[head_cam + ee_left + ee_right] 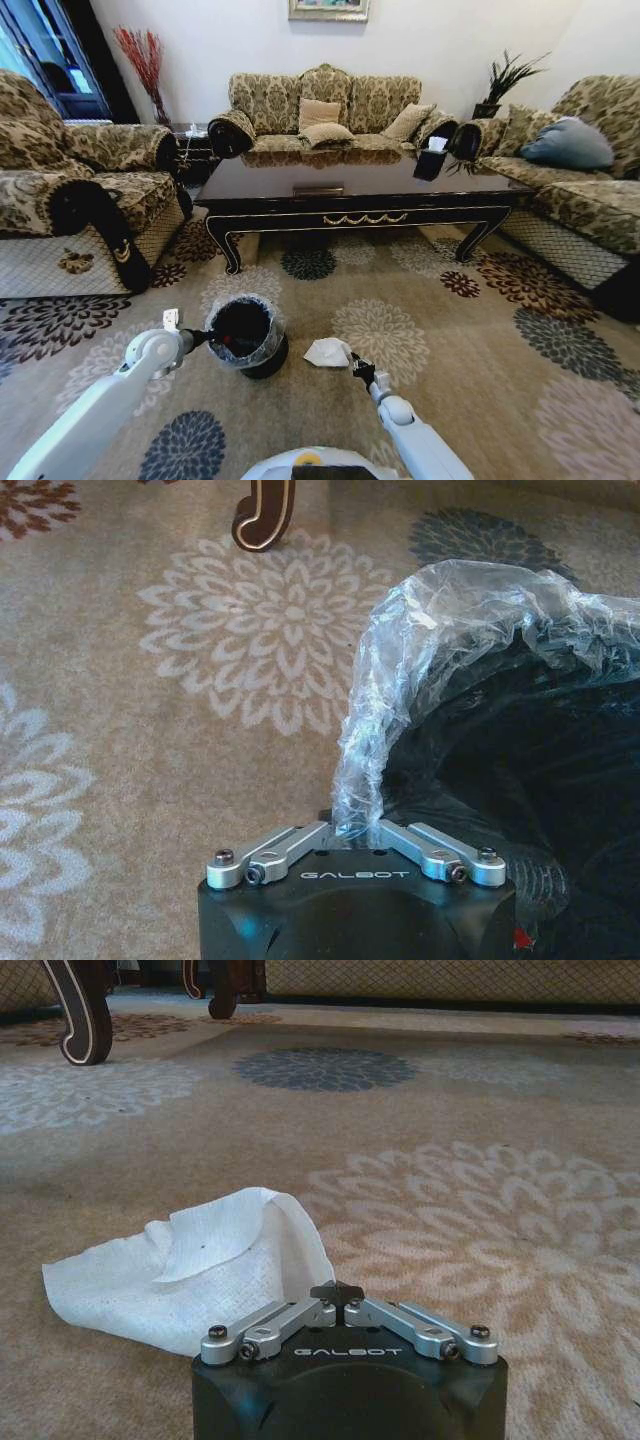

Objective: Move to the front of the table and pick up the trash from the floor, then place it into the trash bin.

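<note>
My R gripper: fingers pinched together on edge of the paper wad, white, creased, embossed sheet lying on carpet just beside bin. L gripper clamped on bin's clear crinkly liner at rim.

One low dark table, three patterned sofas, one lined black bin, one crumpled white paper, one tiny scrap, two white arms stood counted.
</note>
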Robot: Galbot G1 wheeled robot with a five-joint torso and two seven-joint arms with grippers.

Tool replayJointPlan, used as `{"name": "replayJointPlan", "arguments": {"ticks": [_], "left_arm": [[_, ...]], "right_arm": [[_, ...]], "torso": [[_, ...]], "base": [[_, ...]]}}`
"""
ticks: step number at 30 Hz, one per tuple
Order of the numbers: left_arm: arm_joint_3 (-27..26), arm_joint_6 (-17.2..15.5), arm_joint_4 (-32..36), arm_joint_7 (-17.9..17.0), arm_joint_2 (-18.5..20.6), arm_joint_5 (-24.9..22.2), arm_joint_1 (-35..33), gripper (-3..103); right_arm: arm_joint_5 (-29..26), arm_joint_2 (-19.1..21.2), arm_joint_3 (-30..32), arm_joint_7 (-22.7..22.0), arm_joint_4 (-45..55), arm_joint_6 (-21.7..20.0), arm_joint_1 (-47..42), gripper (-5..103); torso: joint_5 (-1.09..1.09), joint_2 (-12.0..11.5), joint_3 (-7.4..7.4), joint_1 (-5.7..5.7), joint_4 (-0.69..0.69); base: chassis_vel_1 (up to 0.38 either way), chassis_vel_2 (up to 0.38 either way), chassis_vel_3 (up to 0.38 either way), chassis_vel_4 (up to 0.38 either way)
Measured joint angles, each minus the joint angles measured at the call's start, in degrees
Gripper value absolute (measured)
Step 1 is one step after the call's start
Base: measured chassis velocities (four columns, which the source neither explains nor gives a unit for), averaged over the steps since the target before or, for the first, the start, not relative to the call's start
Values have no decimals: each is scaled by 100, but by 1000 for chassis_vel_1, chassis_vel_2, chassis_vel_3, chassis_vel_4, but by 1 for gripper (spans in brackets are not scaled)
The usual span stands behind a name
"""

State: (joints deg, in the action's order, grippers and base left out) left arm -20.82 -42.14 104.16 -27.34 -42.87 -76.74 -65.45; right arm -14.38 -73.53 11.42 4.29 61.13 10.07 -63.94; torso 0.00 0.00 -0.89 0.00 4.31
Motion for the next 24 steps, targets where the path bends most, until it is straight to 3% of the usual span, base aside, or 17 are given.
{"name": "replayJointPlan", "arguments": {"ticks": [6, 10, 19, 24], "left_arm": [[26, 0, 53, 2, -30, 57, -7, 0], [98, 1, 112, -2, -90, 154, -79, 0], [232, 0, 208, -3, -196, 253, -111, 0], [408, 0, 275, -9, -211, 358, -78, 0]], "right_arm": [[65, 83, 37, -25, 239, 8, -114, 0], [538, 317, 49, -28, 673, 126, -245, 0], [1048, 1195, 232, -108, 2289, 165, -1015, 0], [1661, 1614, 621, -113, 3122, 429, -1432, 0]], "torso": [[1, 0, 0, 0, 1], [1, 0, 0, 0, 0], [1, 0, 0, 0, 3], [1, 0, 0, 0, 0]], "base": [[0, 0, 0, 0], [0, 0, 0, 0], [0, 0, 0, 0], [0, 0, 0, 0]]}}
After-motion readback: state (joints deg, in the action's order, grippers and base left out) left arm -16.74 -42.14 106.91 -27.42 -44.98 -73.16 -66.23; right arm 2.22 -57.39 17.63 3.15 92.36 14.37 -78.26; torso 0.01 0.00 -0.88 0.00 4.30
